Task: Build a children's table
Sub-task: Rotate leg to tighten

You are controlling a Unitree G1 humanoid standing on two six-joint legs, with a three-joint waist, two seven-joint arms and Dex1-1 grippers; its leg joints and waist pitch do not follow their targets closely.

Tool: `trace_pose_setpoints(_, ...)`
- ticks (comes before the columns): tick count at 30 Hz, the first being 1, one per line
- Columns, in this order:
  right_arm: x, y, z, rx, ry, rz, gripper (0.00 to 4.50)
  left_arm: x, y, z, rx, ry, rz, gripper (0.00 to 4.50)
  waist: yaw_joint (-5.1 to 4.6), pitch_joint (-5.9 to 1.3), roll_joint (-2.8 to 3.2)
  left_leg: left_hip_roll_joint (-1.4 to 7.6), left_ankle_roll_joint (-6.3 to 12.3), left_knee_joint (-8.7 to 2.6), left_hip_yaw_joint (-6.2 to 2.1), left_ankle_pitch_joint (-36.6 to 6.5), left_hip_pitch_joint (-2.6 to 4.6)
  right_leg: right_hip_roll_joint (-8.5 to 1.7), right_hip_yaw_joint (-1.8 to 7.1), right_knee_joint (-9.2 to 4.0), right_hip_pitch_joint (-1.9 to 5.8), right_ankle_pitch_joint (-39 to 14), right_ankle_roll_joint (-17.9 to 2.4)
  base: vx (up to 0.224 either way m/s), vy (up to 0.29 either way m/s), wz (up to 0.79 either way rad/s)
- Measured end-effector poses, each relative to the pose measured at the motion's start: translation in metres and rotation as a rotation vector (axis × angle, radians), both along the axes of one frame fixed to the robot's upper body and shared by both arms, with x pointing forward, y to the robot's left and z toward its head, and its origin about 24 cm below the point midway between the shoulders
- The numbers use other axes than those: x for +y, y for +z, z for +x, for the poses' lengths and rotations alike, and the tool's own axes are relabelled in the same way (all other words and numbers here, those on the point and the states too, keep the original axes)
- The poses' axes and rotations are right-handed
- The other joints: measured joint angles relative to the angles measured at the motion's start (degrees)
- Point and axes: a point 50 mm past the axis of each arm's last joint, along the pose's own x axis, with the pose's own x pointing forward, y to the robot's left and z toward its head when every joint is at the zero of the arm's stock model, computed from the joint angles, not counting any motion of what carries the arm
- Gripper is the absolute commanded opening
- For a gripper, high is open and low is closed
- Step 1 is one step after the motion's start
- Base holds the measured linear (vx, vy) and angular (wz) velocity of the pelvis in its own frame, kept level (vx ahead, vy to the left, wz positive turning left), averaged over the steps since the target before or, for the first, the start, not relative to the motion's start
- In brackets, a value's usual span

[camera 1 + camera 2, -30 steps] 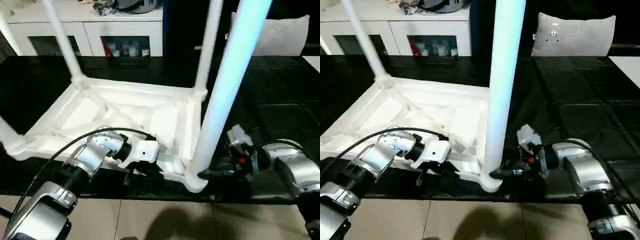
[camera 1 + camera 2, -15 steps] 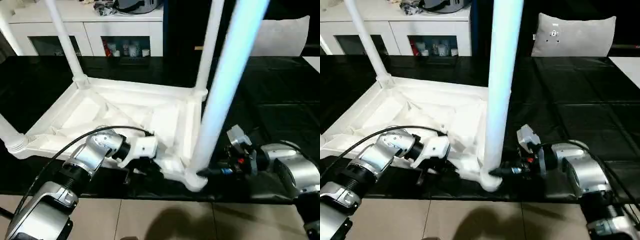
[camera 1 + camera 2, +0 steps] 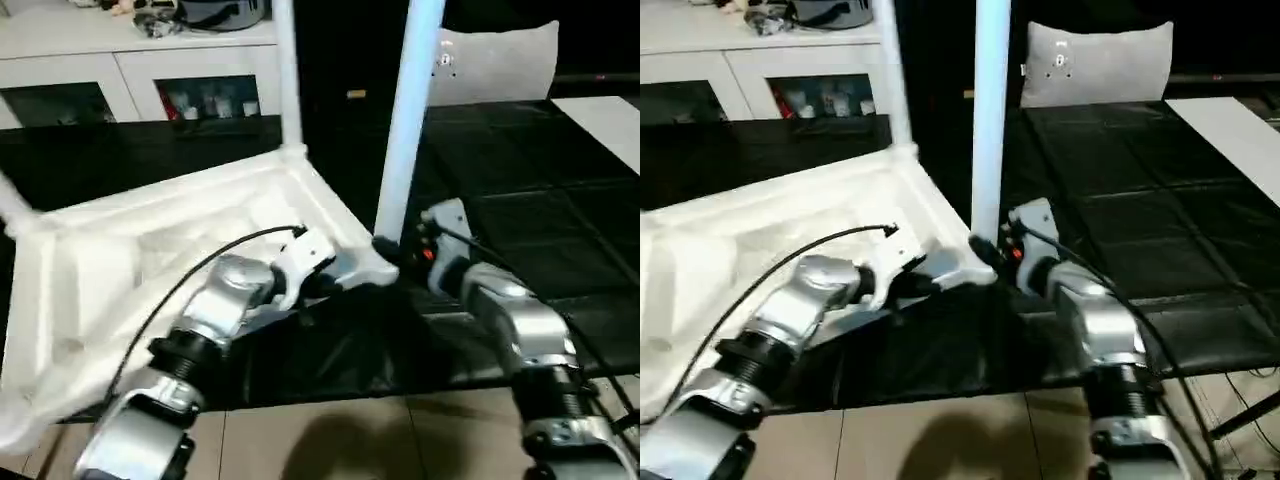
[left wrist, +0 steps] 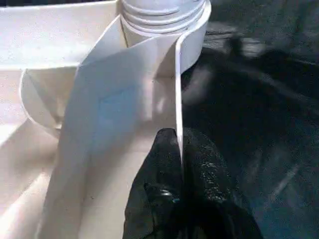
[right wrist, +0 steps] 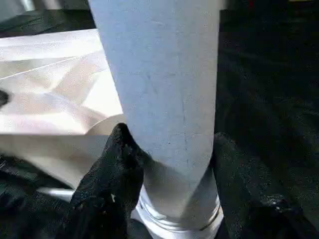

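Observation:
The children's table lies upside down on a black sheet, its ribbed white top (image 3: 120, 250) facing up. One white leg (image 3: 405, 130) stands in the corner socket (image 4: 164, 15) nearest my grippers, and another leg (image 3: 287, 70) stands at the far corner. My left gripper (image 4: 179, 144) is shut on the thin rim of the top just beside that socket. My right gripper (image 5: 169, 137) is closed around the base of the near leg, with one black finger (image 5: 117, 164) on each side, just above the socket.
A white cabinet (image 3: 150, 80) with glass doors runs along the back. A grey cushion (image 3: 490, 65) stands at the back right. A black sheet covers the work table under the children's table, with beige tiles (image 3: 350, 440) at my feet.
The table top has swung round with both grippers on it, and the held corner now sits farther from me. The view has shifted too. My right fingers closed slightly on the leg.

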Motion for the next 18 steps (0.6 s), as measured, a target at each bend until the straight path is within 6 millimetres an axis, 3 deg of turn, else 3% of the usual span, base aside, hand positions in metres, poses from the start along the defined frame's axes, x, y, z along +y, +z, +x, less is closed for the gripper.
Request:
trace_pose_setpoints(6, -0.003, -0.002, -0.005, -0.023, 0.004, 0.013, 3.11, -0.005, 0.001, -0.001, -0.005, -0.007, 0.002, 0.00, 0.23, 0.00, 0.00, -0.04, 0.10, 0.02, 0.01, -0.06, -0.05, -0.06, 0.00, -0.02, -0.01, -0.01, 0.02, 0.000, 0.000, 0.00)
trace_pose_setpoints(16, -0.034, -0.003, -0.028, -0.005, 0.274, 0.004, 3.97, 0.014, 0.001, -0.008, -0.048, -0.234, 0.022, 0.00, 2.18, 0.06, 0.12, 0.00, 0.16, 0.07, 0.00, -0.09, -0.14, -0.04, -0.02, 0.03, -0.09, -0.05, 0.04, 0.000, 0.000, 0.00)
trace_pose_setpoints(18, -0.040, -0.001, -0.034, 0.007, 0.354, 0.002, 4.18, 0.019, 0.001, -0.010, -0.045, -0.288, 0.034, 0.00, 2.97, 0.07, 0.17, 0.00, 0.16, 0.15, -0.01, -0.09, -0.02, -0.05, 0.00, 0.03, -0.09, -0.04, 0.05, 0.000, 0.000, 0.00)
